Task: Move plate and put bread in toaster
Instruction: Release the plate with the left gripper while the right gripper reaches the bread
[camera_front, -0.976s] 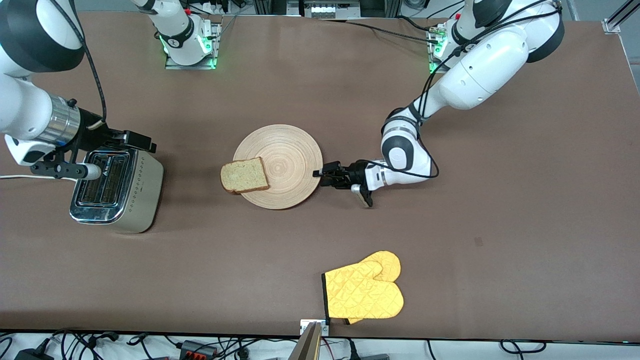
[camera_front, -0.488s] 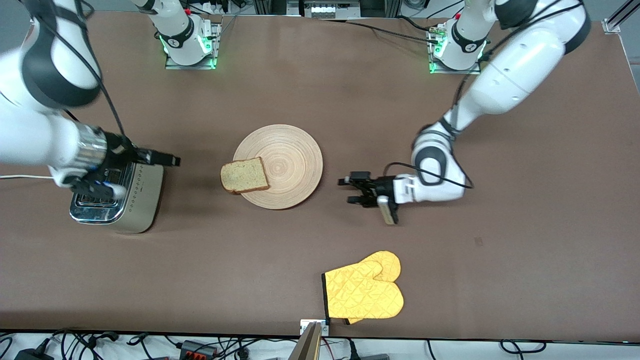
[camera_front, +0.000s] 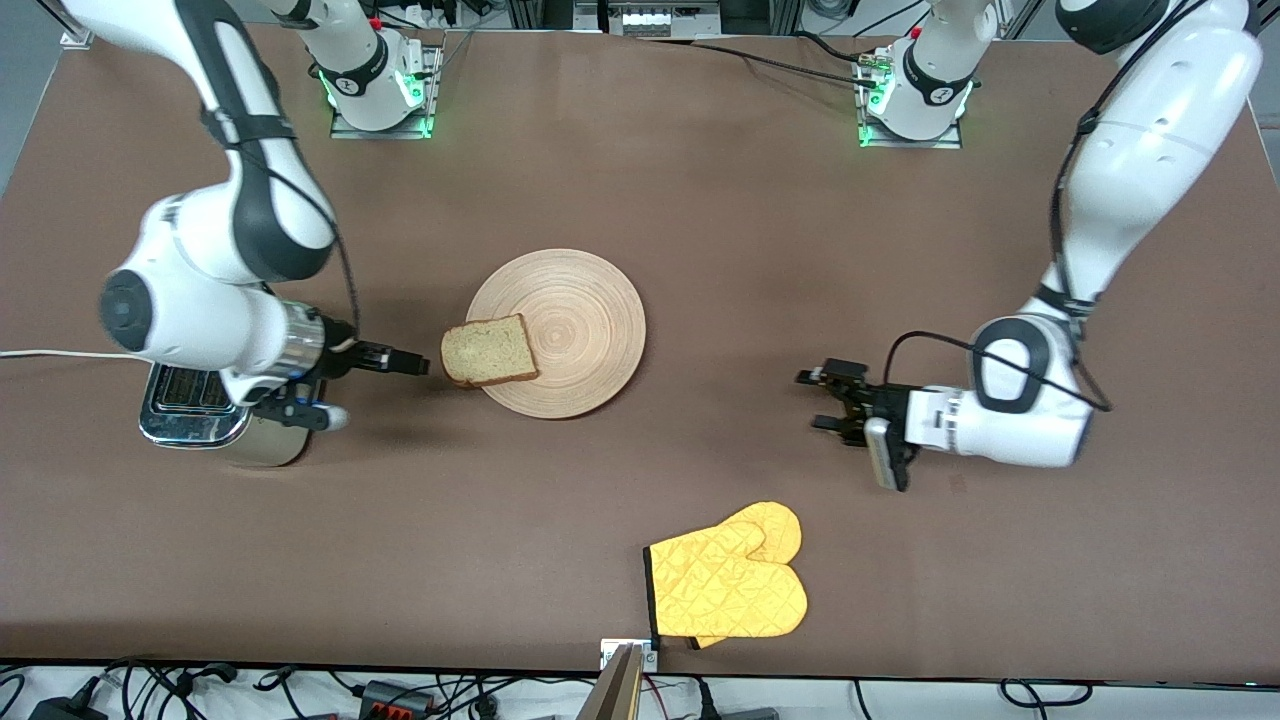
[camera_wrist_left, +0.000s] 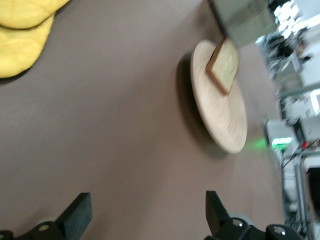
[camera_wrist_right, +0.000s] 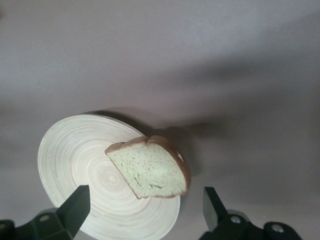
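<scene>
The plate lay on the brown table just above the middle of the front view. The bread rested flat on the plate's rim at the edge toward the right arm's end of the table, with part of the slice overhanging the rim. The toaster stood at the middle left of the front view, largely covered by the right arm; only its chrome top and a strip of its side showed, and its white cord ran off the left edge of the frame.

The right gripper hung well above the table between the toaster and the bread, pointed at the slice and just short of it. In the right wrist view its fingers stood wide apart and held nothing, with the bread and the plate lying ahead of them.

The left gripper hung low over bare table at the middle right of the front view, well apart from the plate. In the left wrist view its fingers stood wide apart and held nothing.

A yellow oven mitt lay at the lower middle of the front view, near the table's edge and nearer to the front camera than the plate.
</scene>
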